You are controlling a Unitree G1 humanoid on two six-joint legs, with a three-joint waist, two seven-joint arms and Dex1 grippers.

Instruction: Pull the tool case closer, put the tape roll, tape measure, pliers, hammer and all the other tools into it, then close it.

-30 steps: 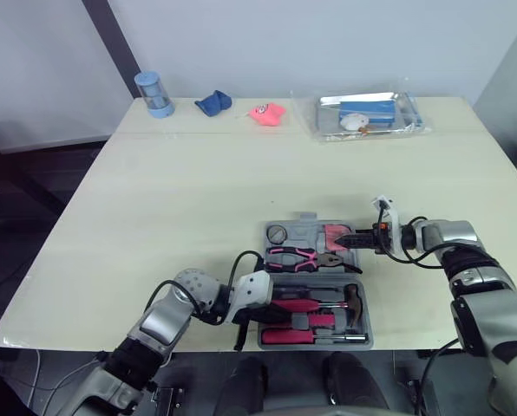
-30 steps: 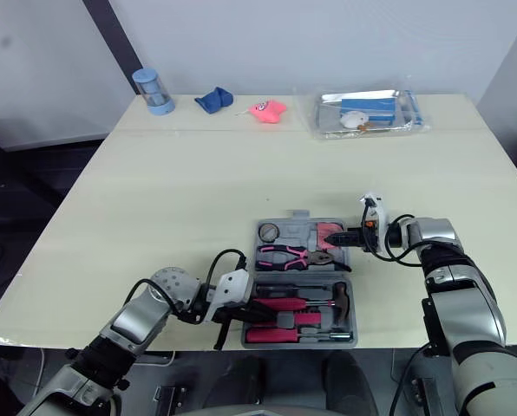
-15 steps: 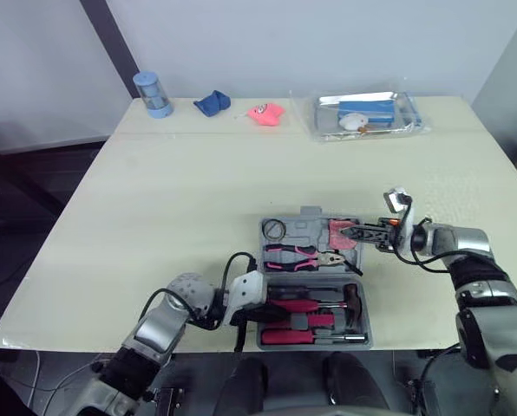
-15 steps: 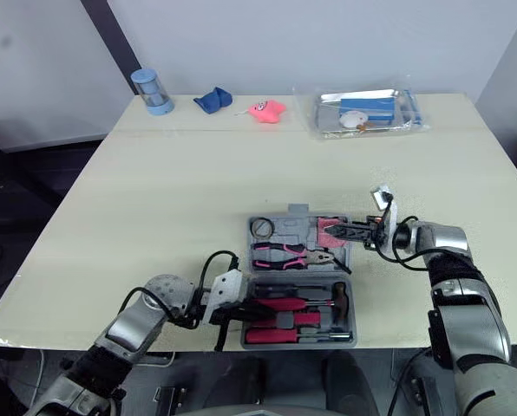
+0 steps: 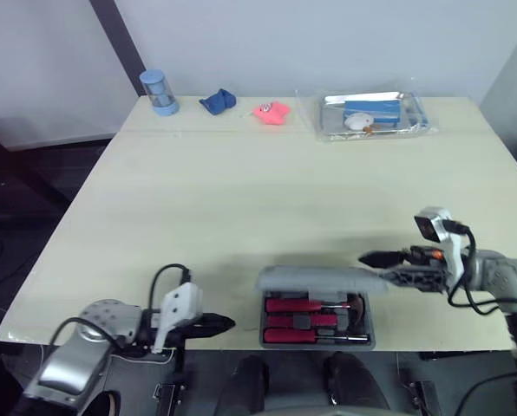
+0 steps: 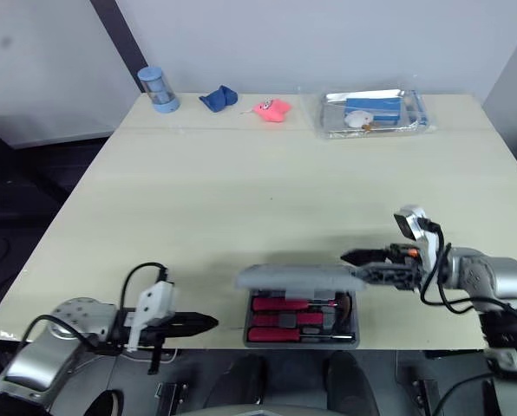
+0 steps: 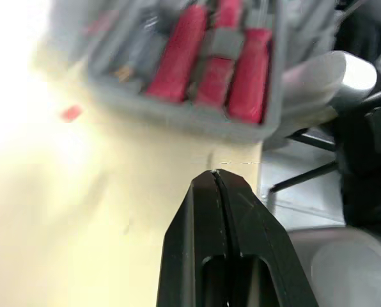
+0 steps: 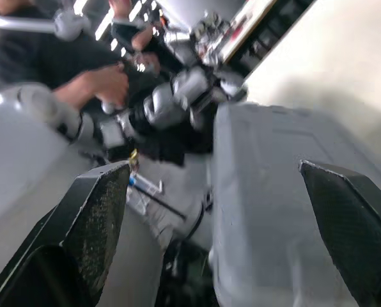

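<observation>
Bench (image 5: 241, 191) front edge, lower left: the left gripper (image 5: 227, 323) is clenched on nothing, pointing toward the tool case (image 5: 317, 322) but apart from it. At lower centre the case sits at that edge. Its grey lid (image 5: 315, 279) is tilted half shut over red-handled tools (image 5: 306, 306). Further right, the right gripper (image 5: 369, 267) is spread wide, with the lid's right corner between its fingers.

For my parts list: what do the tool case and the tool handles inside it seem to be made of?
The tool case looks like grey moulded plastic with a matt finish: its lid is evenly dull, with rounded edges and no metallic shine. The tool handles look like pink-red plastic or rubber, smooth and slightly glossy; which of the two cannot be told.
</observation>
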